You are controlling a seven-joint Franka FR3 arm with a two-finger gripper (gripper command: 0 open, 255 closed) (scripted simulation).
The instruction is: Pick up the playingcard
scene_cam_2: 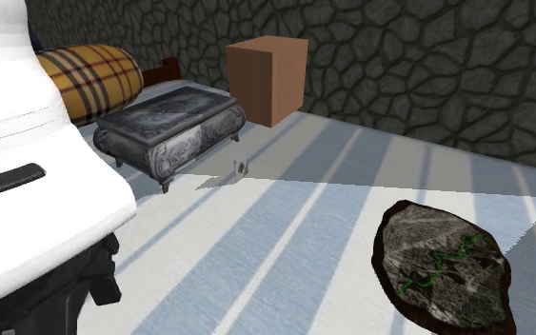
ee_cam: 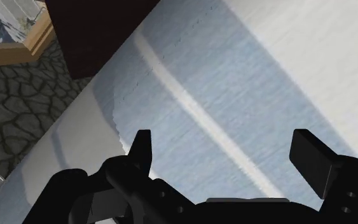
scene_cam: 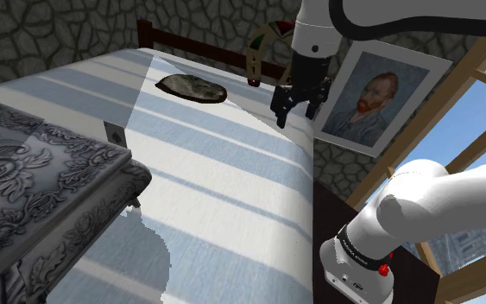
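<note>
The playing card (scene_cam: pixel 113 134) is a small pale card standing on the blue-and-white striped bed cover (scene_cam: pixel 224 181), close to the corner of an ornate grey chest (scene_cam: pixel 34 181). In the second exterior view the card (scene_cam_2: pixel 242 167) stands just in front of that chest (scene_cam_2: pixel 170 128). My gripper (scene_cam: pixel 299 108) hangs open above the bed's edge at the shoulder view's right, far from the card. In the wrist view my gripper (ee_cam: pixel 225 156) has its black fingers wide apart with nothing between them, over the striped cover (ee_cam: pixel 247 83).
A dark oval slab (scene_cam: pixel 192 87) (scene_cam_2: pixel 442 262) lies flat on the cover between the gripper and the card. A brown box (scene_cam_2: pixel 268 76) and a plaid bolster (scene_cam_2: pixel 89 76) sit behind the chest. A framed portrait (scene_cam: pixel 375 95) hangs beside the bed, and stone walls surround it.
</note>
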